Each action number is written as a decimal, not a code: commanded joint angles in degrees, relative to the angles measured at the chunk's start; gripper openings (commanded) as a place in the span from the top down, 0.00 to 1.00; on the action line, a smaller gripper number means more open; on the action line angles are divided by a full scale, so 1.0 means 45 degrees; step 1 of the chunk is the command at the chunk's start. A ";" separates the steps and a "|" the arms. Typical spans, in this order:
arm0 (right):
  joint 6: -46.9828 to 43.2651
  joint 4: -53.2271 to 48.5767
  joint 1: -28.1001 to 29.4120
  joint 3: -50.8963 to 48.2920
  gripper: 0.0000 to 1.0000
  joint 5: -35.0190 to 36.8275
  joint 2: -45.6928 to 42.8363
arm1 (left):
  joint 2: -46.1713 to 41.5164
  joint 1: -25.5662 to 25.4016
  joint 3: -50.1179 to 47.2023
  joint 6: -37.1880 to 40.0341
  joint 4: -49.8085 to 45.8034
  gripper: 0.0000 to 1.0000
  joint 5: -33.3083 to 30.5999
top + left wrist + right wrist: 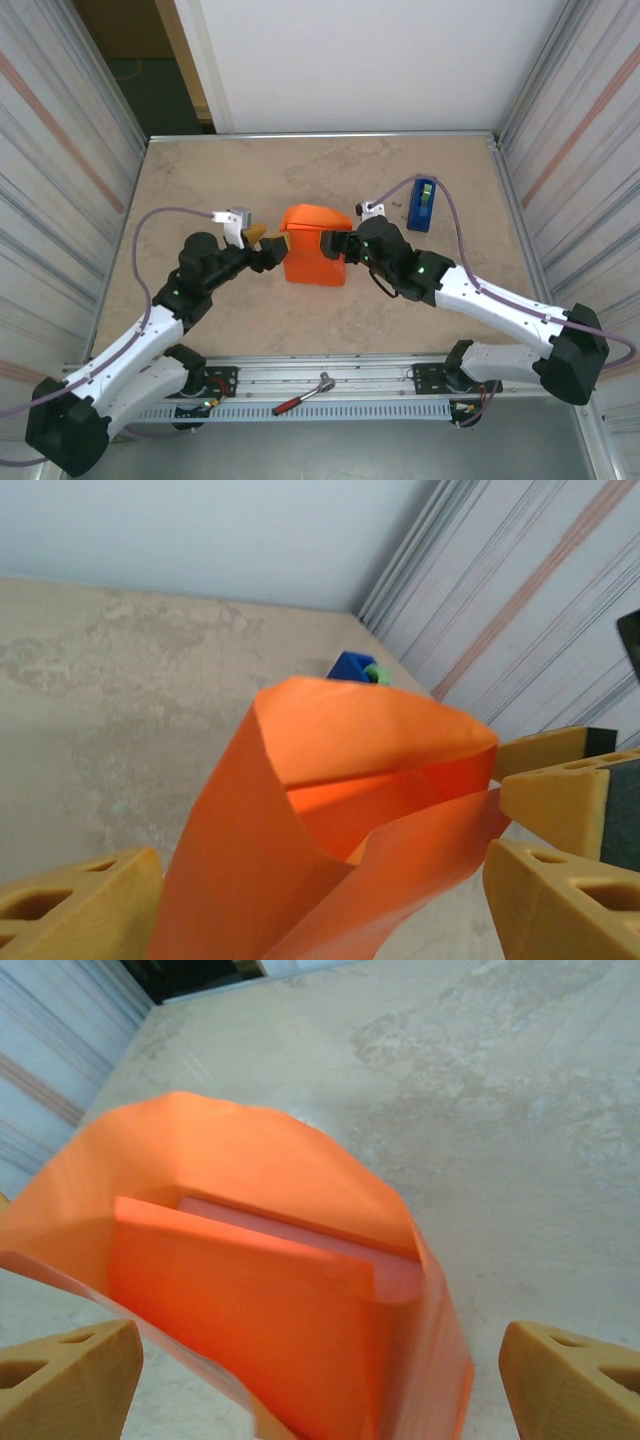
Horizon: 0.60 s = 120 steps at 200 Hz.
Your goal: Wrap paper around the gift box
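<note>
The orange paper (313, 250) stands folded up around the gift box in the middle of the table. In the right wrist view the pale pink gift box (300, 1232) peeks out between the raised paper flaps (240, 1320). My left gripper (274, 249) sits against the paper's left side, and in its wrist view the paper (300, 830) rises between its wide-apart fingers (80, 905). My right gripper (338, 245) is at the paper's right side, open, its fingertips (570, 1380) on either side of the bundle. From above, the paper hides the box.
A blue tape dispenser (422, 203) stands at the back right, also seen past the paper (352, 667). A red-handled tool (303, 395) lies on the front rail. Corrugated walls close both sides of the table (200, 180).
</note>
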 commanded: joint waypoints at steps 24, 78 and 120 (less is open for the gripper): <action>-0.0056 0.0345 0.0078 0.0124 0.09 0.0781 0.0698 | 0.1935 -0.0281 0.0802 0.0423 0.0507 0.16 -0.0266; 0.0272 0.0975 -0.0397 0.0374 0.11 0.1193 0.2383 | 0.4371 -0.0296 0.2080 0.0901 0.0926 0.16 -0.1094; 0.0798 0.1040 -0.0488 -0.0042 0.16 0.1273 0.2893 | 0.5482 -0.0411 0.2242 0.1215 0.0821 0.19 -0.1885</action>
